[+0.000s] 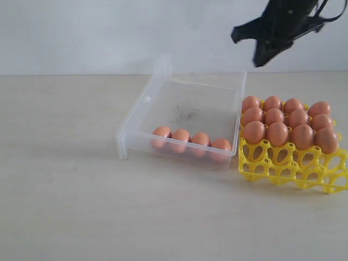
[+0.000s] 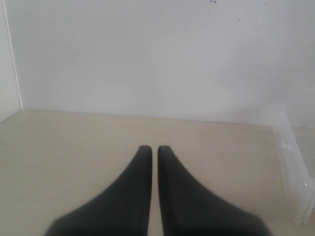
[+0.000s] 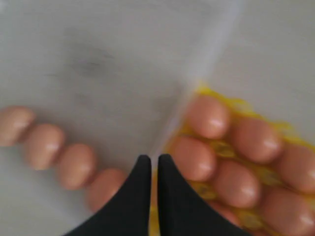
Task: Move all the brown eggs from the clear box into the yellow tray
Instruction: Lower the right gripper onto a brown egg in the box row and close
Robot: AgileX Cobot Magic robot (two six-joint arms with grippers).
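Nearest the exterior camera, the front row of cups in a yellow tray [image 1: 283,173] stands empty. The tray rests on a pale desk [image 1: 81,206], pressed against the right-hand wall of a clear box [image 1: 142,103]. Twelve brown eggs [image 1: 277,133] fill the three rows behind, each seated in its own cup, which keeps it from rolling. Four more lie inside the box in a line against its near wall, touching one another; by count they would fill the four free cups. The rest of the box floor is bare apart from dark scuffs.

The right gripper [image 1: 260,58] hangs high above the box's far right corner, jaws pressed together with nothing between them, probably between trips. The left gripper [image 2: 150,147] is also closed and empty, high over bare desk near one end of the box, apparently parked out of the way.

The top edge of the exterior view cuts off the right arm, and the left arm does not appear there at all. The right wrist view is blurred. The box's far wall fades into the white backdrop. Cup walls hide the undersides of the eggs in the tray.
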